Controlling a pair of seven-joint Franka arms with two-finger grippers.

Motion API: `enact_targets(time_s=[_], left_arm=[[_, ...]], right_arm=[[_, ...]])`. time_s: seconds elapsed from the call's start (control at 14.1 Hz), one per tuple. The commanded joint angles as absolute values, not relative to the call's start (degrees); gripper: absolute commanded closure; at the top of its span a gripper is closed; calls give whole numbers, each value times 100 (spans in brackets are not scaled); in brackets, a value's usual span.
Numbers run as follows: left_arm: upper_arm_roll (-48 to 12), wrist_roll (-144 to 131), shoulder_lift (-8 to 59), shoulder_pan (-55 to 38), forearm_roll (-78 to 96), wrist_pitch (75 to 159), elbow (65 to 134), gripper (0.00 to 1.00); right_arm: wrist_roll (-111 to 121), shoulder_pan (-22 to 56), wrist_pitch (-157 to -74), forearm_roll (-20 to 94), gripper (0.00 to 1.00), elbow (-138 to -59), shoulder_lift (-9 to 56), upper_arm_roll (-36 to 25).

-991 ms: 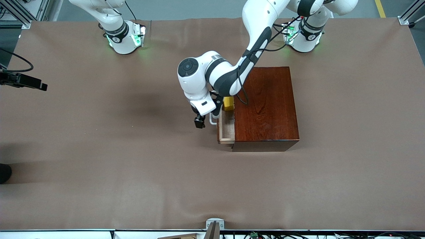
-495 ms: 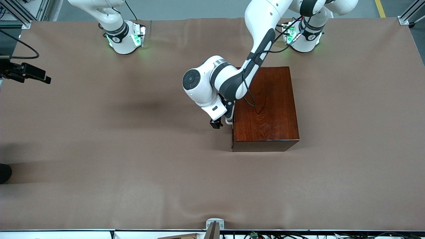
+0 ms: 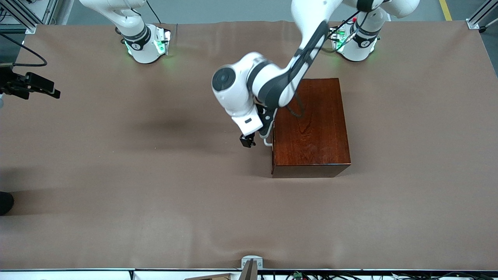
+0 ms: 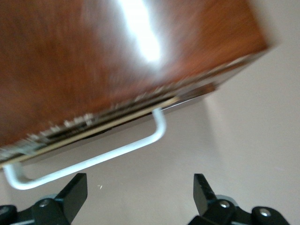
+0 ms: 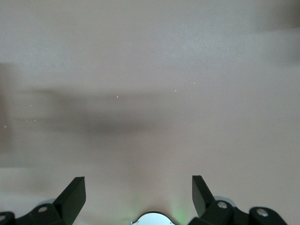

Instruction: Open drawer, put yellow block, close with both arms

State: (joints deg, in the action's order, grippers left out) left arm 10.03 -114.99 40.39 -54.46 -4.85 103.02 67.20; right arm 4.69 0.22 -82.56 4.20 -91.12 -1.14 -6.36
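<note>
Two grippers, one box, one table. Right gripper [image 5: 138, 187]: fingers spread wide with nothing between them, over bare brown table [image 3: 155, 214] at the right arm's end, at about nine o'clock in the front view; this arm waits. Left gripper [image 3: 246, 140]: fingers [image 4: 75, 192] apart and clasping nothing, well above the table just beside the white handle [image 3: 267, 143], which lies at its three o'clock and does not touch it. Drawer [image 4: 117, 123]: pushed in, only a thin pale seam showing along the front of the dark wooden box [image 3: 311, 124]. Yellow block: seen in no view, judged shut inside the drawer. Step in hand, as judged: clearing away after closing. Done well, the left gripper backs straight toward nine o'clock with its fingers kept spread, so neither hooks the bar and drags the drawer out. Room: open table from six round to twelve o'clock; box edge close at three.
</note>
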Motion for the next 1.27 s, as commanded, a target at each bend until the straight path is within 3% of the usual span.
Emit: enact_targets(time_s=[0.0,0.5,1.2], left_arm=[[967,-10533,3122,-5169,-519,10178,7013,0],[967,-7730,1979,-4089,-387,9424,7093,0],[975,-3531,985,-2270,-202,8034,7172,0]], right_arm=[[545,88,-8306,308,0,-9264,-272,-677],[545,97,-8350,281,0,-9246,-272,-677],[545,97,-8350,97,0,-9255,-273,-633]])
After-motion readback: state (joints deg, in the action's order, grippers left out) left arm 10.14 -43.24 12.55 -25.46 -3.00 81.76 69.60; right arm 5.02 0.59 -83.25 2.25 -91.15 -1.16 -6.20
